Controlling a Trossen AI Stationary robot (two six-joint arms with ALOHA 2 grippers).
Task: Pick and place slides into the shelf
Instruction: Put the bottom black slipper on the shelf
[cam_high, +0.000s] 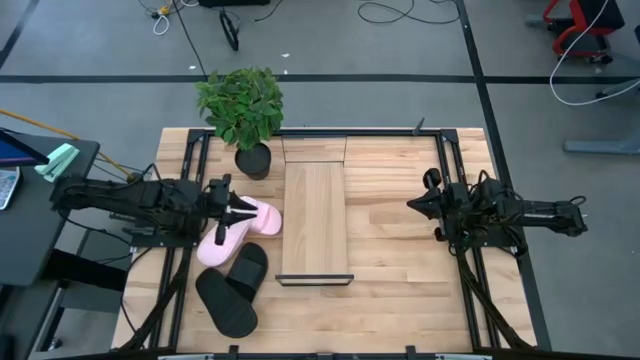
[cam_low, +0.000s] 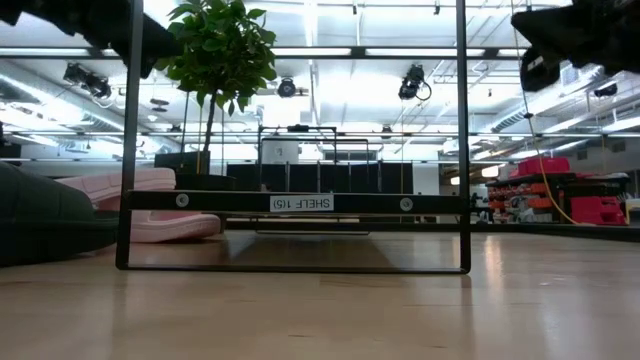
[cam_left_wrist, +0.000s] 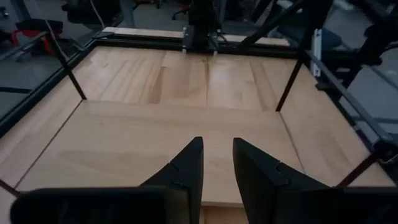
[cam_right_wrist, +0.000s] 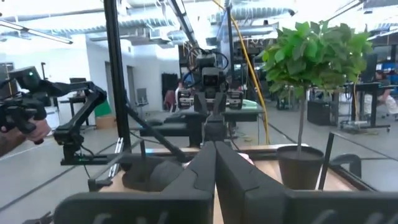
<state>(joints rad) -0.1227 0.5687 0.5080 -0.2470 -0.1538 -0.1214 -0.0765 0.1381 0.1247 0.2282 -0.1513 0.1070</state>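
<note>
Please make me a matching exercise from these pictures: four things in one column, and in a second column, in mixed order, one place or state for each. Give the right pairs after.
Things:
1. pink slides
2. black slides
3. shelf
4. potted plant

Places or states:
A. at the table's far edge, beside the shelf's far end
B. in the middle of the table, its wood board bare
C. under the left gripper, next to the shelf
D. nearest the table's front edge, on the left side

Pairs: 1-C, 2-D, 3-B, 4-A
</note>
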